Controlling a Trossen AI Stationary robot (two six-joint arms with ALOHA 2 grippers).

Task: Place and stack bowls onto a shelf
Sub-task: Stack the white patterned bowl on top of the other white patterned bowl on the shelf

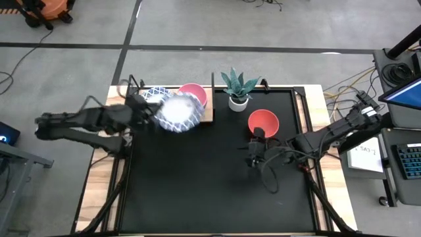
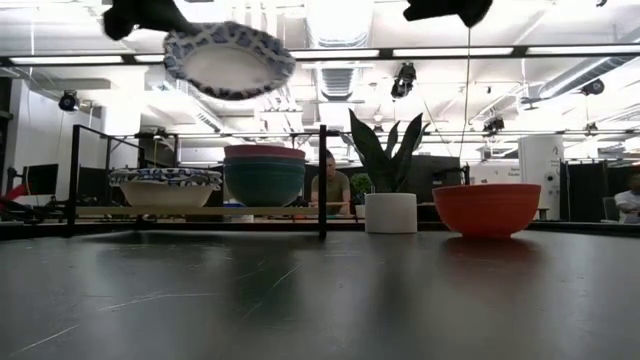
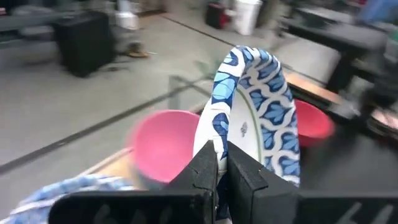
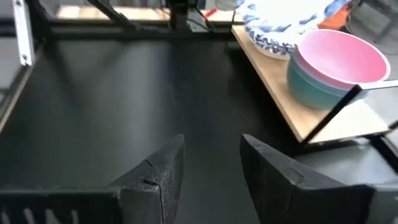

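Observation:
My left gripper (image 1: pixel 146 107) is shut on a white bowl with a blue-and-white pattern (image 1: pixel 177 112), raised high above the shelf (image 2: pixel 200 211) in the low view (image 2: pixel 228 60). On the light-wood shelf (image 1: pixel 208 116) a pink bowl (image 1: pixel 193 94) is nested in a teal one (image 2: pixel 264 184). Beside that stack a patterned bowl (image 2: pixel 165 187) rests on its base. A red bowl (image 1: pixel 263 122) stands on the black table. My right gripper (image 1: pixel 254 153) hovers open over the table, near the red bowl, and touches nothing. My left gripper pinches the patterned bowl's rim (image 3: pixel 214 127) between its two fingers (image 3: pixel 202 165), one on each face of the wall. The fingers come roughly level from the table's left side. The bowl is lifted clear and tilted, jutting out beyond the fingertips.
A white pot with a green plant (image 1: pixel 237 89) stands at the far edge between the shelf and the red bowl. The shelf's black frame posts (image 2: pixel 322 180) rise above the board. Bare black tabletop (image 1: pixel 197 184) lies toward the near edge. People show in the room behind.

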